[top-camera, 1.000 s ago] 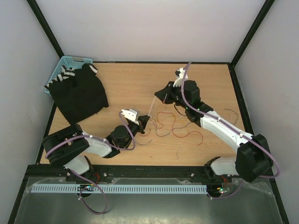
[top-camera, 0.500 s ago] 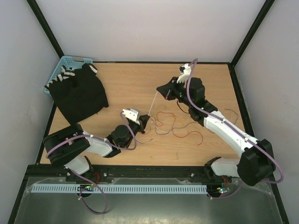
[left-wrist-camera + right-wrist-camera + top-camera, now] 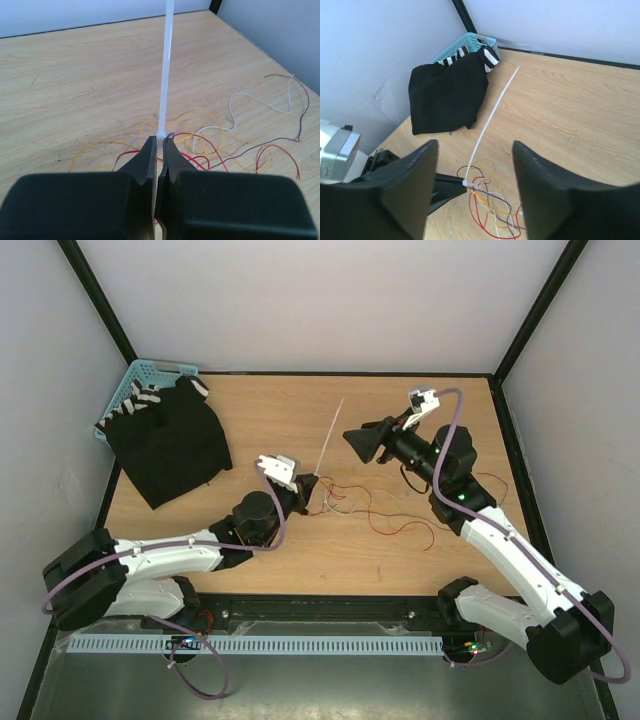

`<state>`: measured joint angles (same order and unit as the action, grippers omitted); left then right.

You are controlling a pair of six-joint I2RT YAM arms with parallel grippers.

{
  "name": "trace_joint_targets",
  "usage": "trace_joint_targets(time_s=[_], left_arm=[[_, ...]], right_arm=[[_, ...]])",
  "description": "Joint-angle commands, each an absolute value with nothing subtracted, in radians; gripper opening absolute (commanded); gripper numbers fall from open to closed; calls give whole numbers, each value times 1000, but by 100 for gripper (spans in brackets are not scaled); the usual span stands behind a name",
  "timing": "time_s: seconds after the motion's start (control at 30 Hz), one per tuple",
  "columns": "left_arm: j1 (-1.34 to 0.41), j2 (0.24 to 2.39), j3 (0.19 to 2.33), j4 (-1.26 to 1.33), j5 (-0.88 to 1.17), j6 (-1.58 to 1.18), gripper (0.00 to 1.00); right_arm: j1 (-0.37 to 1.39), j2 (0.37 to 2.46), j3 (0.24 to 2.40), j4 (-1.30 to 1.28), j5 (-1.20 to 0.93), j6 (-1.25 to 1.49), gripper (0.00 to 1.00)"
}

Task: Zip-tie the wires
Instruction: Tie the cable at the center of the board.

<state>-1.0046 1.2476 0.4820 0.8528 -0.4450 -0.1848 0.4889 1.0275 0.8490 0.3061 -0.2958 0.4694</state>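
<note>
Left hand (image 3: 159, 146) pinches the tie (image 3: 165, 65).
Left wrist view misses the right hand (image 3: 474, 150), spread wide; tie points to 12 o'clock from the left hand.

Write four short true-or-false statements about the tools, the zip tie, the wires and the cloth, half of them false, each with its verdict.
1. The left tool is shut on the white plastic zip tie. True.
2. The right tool grips the zip tie's free end. False: its fingers stand wide open and hold nothing.
3. The loose thin red, yellow and white wires lie on the wooden table. True.
4. The black cloth sits wholly inside the light blue plastic basket. False: most of it is spread on the table, and only its far edge reaches the basket.
</note>
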Motion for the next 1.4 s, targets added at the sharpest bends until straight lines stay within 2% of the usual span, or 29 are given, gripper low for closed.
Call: trace_joint_targets(time_s=[0.0,0.17,0.23,0.47,0.77,0.93,1.17,1.37], left_arm=[[-989,1191,542,640,-420,-220,0],[-927,1106,653,420,-332,-248,0],[-888,1085,723,302,-272,-261,0],[-756,1075,955,-69,-94,-288,0],[-692,1083,1152,-254,-22,-212,0],[-689,1071,1146,-245,-15,-223,0],[-687,1068,1131,-233,7,-234,0],[-686,1060,1117,-224,24,-241,0]], right_arm=[[483,936,820,303,-282,362,76],[484,854,811,204,-171,194,92],[484,831,790,187,-140,155,96],[485,789,673,254,-234,113,97],[483,723,437,542,-401,90,97],[484,770,348,736,-491,142,93],[491,962,355,964,-617,246,74],[499,1101,367,1110,-509,167,71]])
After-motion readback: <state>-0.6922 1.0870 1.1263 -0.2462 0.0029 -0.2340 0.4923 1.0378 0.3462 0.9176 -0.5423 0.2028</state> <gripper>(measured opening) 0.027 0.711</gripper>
